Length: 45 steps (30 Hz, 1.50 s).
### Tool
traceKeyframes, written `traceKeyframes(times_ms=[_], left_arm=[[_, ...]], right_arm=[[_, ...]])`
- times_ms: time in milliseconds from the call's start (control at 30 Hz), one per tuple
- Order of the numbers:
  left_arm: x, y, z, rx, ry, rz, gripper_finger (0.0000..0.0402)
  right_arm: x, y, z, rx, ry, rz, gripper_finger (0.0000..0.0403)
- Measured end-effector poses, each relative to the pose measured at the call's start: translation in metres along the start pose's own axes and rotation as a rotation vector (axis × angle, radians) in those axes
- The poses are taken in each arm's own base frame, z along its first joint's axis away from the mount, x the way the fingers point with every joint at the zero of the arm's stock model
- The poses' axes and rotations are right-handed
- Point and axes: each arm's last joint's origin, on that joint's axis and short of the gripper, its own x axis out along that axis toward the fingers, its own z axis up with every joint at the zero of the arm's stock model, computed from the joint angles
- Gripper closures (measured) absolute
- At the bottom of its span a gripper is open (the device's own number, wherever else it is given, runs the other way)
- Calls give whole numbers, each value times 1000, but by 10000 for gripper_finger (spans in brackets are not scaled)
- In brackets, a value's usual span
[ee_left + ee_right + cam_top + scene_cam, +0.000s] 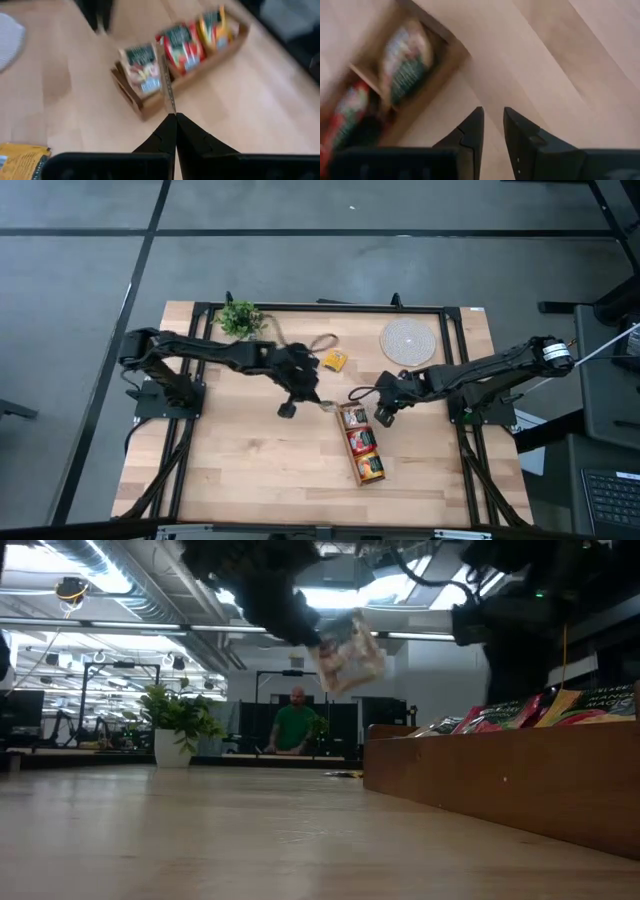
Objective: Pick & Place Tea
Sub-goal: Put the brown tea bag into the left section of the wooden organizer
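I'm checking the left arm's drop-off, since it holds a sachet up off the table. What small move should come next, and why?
Probably ease the left gripper toward the tray and lower it. Its fingers pinch a pale sachet edge-on, in the air just short of the tray's end compartment, which already holds pale sachets.

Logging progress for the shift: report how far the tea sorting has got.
Nearly done, by the look of it. Done: the wooden tray holds sachets in all three compartments. In hand: the left gripper is shut on a pale sachet, held in the air near the tray's far end. Left: one yellow sachet lies on the table. The right gripper hovers beside the tray, slightly open, holding nothing.
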Motion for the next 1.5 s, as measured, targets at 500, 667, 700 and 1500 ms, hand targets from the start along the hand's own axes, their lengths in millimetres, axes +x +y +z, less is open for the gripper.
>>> traceKeyframes(times_ms=[500, 667, 700, 1500], left_arm=[[55, 7, 53, 587, 371, 11, 400], [60, -6, 65, 766, 370, 28, 400], [60, -7, 66, 800, 363, 37, 400], [92, -1, 55, 998, 400, 32, 400]], right_arm=[[-6, -16, -13, -45, 106, -174, 327], [-9, -27, -12, -36, 115, -264, 327], [-9, -29, -12, -33, 115, -267, 327], [-11, -38, -3, -30, 70, -298, 327]])
